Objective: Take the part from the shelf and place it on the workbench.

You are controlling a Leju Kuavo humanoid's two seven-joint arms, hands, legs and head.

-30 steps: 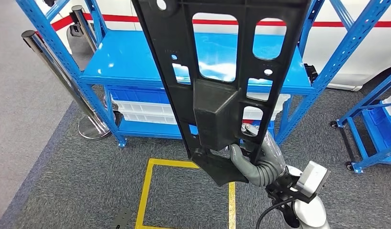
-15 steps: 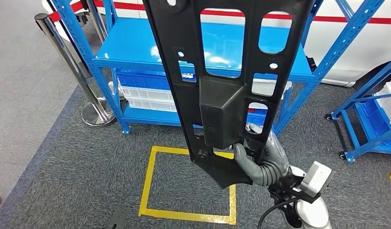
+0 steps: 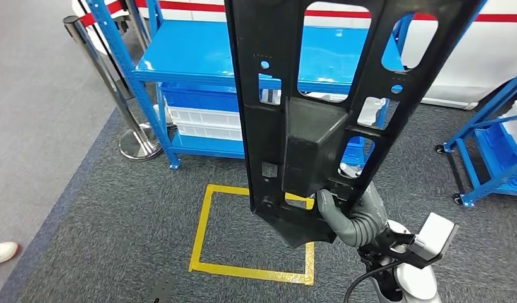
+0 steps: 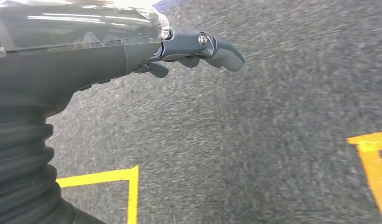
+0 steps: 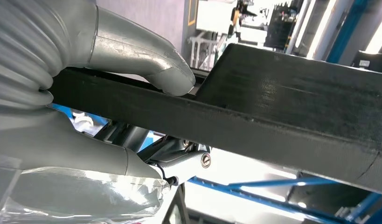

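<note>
Part off shelf, gripped in right hand; left hand open, holding nothing. Table drop left.

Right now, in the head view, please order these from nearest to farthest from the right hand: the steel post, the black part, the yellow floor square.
1. Black part: gripped by the right hand at its lower end.
2. Yellow floor square: on the carpet, just left of the hand.
3. Steel post: far left, beside the blue shelf.
</note>
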